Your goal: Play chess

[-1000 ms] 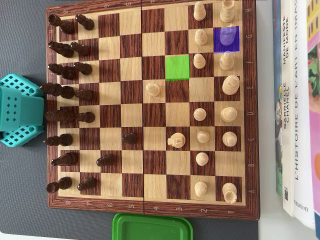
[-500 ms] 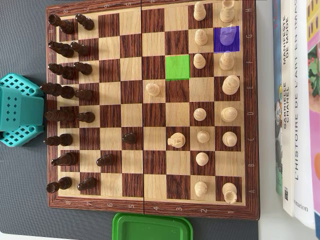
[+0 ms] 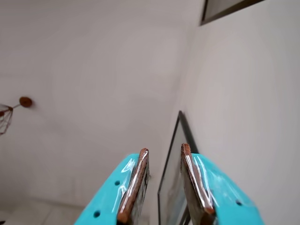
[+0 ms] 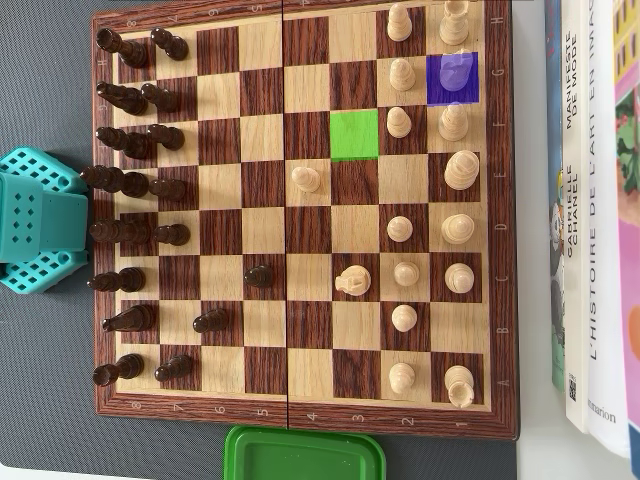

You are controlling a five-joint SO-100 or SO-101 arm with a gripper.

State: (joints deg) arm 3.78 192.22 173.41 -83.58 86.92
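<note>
Soft, even daylight fills both views, bright and without hard shadows. From overhead the chessboard (image 4: 300,215) looks crisp, its pieces casting only faint shade, the varnish barely glaring. In the wrist view the wall behind is hazy, and the hand (image 3: 164,187) shows glossy streaks on its fingertips (image 3: 136,183).

Open middle, crowded edges

On the chessboard (image 4: 300,110) the middle columns are mostly free; dark pieces (image 4: 130,190) fill the left side, light pieces (image 4: 430,230) the right, and a light pawn (image 4: 305,179) and dark pawn (image 4: 259,274) stand in between.
</note>
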